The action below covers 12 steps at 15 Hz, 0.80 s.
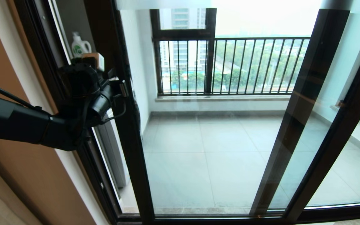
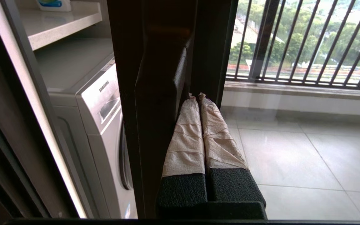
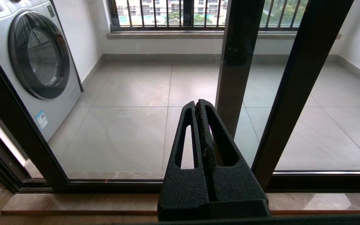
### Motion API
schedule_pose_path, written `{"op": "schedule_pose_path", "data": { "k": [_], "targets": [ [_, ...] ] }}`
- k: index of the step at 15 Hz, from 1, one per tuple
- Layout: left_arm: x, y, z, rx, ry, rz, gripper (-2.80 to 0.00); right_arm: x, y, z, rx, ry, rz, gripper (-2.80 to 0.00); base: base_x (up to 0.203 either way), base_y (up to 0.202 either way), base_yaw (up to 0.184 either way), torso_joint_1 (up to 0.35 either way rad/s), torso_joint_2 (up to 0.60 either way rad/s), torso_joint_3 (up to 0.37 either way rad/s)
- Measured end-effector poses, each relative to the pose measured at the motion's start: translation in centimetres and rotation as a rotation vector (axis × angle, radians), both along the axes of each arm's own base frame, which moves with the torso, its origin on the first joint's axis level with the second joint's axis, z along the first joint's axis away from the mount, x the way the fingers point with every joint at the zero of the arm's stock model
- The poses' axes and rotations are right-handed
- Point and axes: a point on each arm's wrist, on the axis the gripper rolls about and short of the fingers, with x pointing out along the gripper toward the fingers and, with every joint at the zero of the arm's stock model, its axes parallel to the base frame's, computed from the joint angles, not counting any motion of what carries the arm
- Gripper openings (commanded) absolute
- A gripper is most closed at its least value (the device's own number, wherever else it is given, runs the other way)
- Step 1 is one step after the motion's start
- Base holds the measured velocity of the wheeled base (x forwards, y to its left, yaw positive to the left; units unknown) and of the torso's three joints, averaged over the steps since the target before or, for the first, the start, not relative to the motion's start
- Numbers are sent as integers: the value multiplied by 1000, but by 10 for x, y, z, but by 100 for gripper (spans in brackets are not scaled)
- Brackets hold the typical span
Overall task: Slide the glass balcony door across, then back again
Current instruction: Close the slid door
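The glass balcony door (image 1: 214,140) fills the middle of the head view, and its dark left stile (image 1: 130,125) carries the narrow vertical handle (image 2: 159,109). My left gripper (image 1: 124,89) is raised to that stile at handle height. In the left wrist view its paper-wrapped fingers (image 2: 186,134) are shut together with nothing between them. The left gripper (image 2: 197,95) has its tips tucked beside the handle, against the stile. My right gripper (image 3: 197,104) is shut and empty, low in front of the door's bottom rail (image 3: 114,184); it is out of the head view.
A white washing machine (image 2: 102,125) stands on the balcony left of the handle stile, under a shelf (image 2: 58,25) with a detergent bottle (image 1: 80,45). Two more dark stiles (image 1: 298,109) (image 1: 342,131) stand at the right. The black-barred railing window (image 1: 230,65) is beyond the tiled floor.
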Motion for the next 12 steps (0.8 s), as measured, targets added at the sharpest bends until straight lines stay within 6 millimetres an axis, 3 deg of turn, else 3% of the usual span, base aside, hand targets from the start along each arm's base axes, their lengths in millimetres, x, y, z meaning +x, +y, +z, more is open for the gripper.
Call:
{"op": "schedule_pose_path", "data": {
  "k": [12],
  "targets": [
    [8,62,0,15,2,72,-280,0,0,0,0,-1,0,-280,0,0,0,0,0,0]
  ]
}}
